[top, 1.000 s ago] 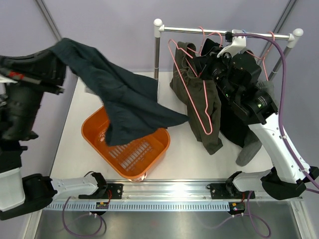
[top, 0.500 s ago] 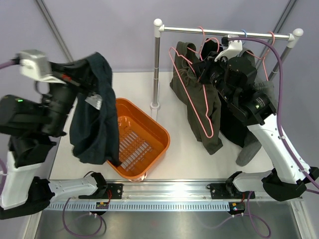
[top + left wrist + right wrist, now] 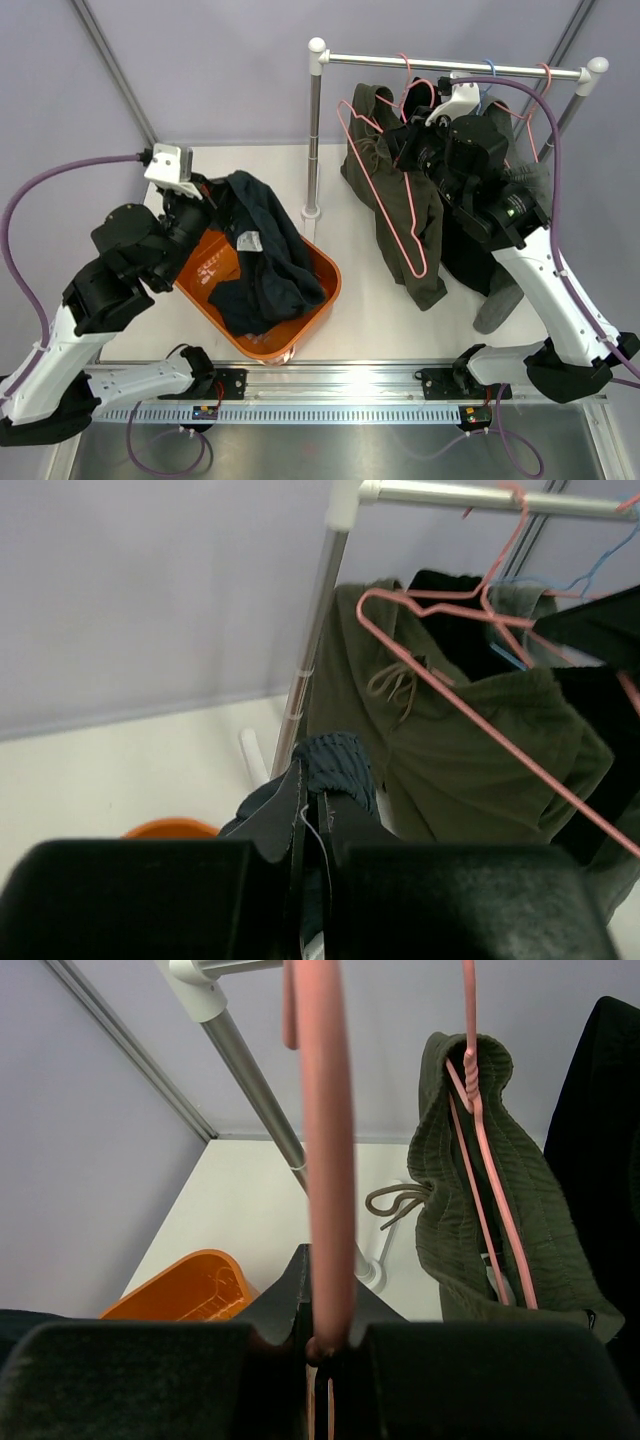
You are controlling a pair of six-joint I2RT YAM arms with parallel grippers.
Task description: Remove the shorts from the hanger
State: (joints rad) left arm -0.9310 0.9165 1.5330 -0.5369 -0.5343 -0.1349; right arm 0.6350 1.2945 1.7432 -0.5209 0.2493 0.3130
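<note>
The left arm's fingers (image 3: 285, 818) are clenched on a fold of the navy shorts (image 3: 268, 255). The shorts hang from them into the orange basket (image 3: 322, 292) on the white counter (image 3: 360, 315), with most of the cloth still hanging above it. The right arm's fingers (image 3: 285, 1308) are clamped tight on the wire of a pink hanger (image 3: 325, 1110), up near the metal rail (image 3: 450, 66). From that rail hang the olive shorts (image 3: 405, 215), drawstring loose, with a black pair (image 3: 462, 250) and a grey pair (image 3: 500, 298) beside them, partly hidden by the right arm.
</note>
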